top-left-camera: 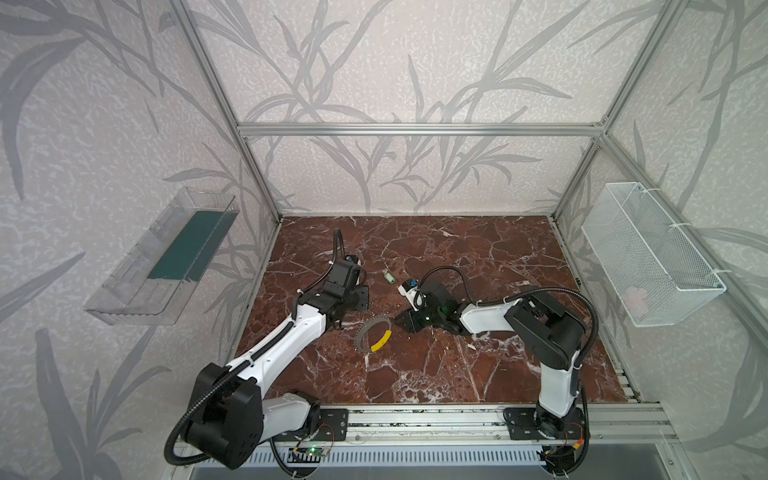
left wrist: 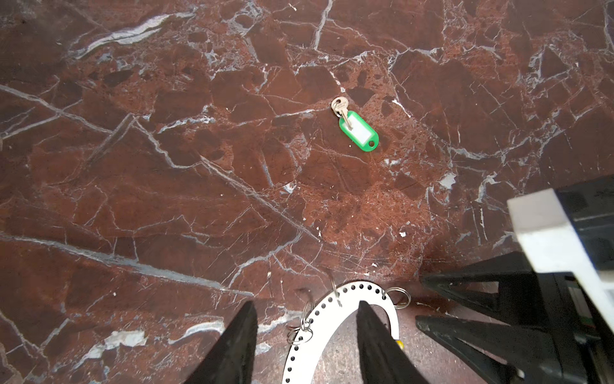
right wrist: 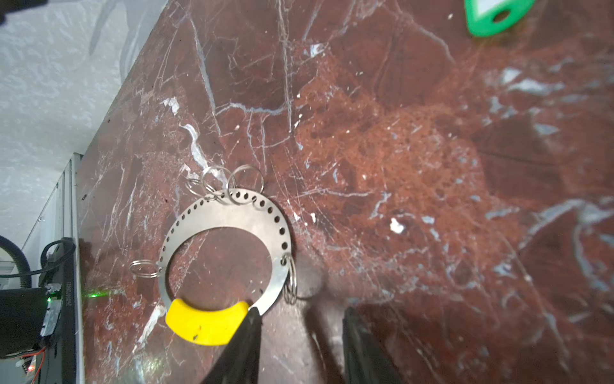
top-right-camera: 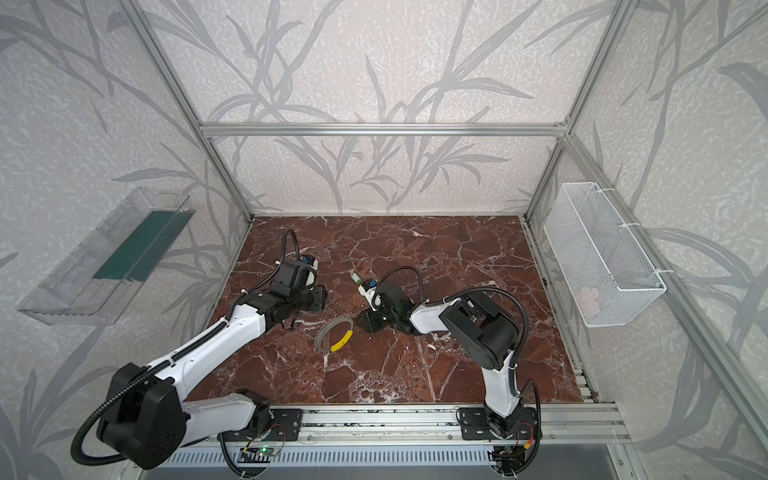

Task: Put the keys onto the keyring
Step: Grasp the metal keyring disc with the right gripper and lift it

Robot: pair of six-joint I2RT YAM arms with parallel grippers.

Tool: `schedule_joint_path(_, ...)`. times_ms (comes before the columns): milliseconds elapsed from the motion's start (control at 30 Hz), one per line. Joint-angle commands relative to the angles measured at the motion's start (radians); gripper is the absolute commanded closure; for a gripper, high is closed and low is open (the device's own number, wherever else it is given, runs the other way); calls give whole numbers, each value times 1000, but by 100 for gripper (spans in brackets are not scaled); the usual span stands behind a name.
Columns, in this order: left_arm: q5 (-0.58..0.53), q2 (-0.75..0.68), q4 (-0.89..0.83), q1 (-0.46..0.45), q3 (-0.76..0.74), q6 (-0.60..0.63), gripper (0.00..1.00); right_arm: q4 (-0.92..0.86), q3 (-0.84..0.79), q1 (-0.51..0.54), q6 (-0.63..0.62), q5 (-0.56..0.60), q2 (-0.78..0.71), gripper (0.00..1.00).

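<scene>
**Ring approached, key untouched**

The flat grey perforated metal keyring lies on the red marble table. The left gripper is held up clear of its arc. The right gripper sits by the yellow sleeve. Both have jaws apart (nothing clamped). The brass key on a green plastic tag lies well apart. Next, likely: pinch the ring, then fetch the key.

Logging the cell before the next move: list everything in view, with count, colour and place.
keyring: one, grey metal with a yellow sleeve, flat mid-table between the arms.
split rings: several, silver, hooked in the keyring's holes.
key: one in view, metal on a green tag, lying apart, behind the keyring.
table: one, red-brown marble.
tray: one, clear with a dark green base, left wall.
basket: one, white wire, right wall.
left gripper: one, black, jaws apart, held up clear of the keyring's holed arc.
right gripper: one, black, jaws apart, one tip at the sleeve's end.
</scene>
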Motion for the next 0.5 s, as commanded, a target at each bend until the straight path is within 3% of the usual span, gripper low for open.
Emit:
schedule_joint_path(0, 5, 16, -19, 7, 39, 20, 50, -4, 28, 6, 27, -12, 44, 62)
schedule_joint_path(467, -1, 23, -31, 11, 54, 58, 50, -56, 63, 9, -10, -75, 53, 83)
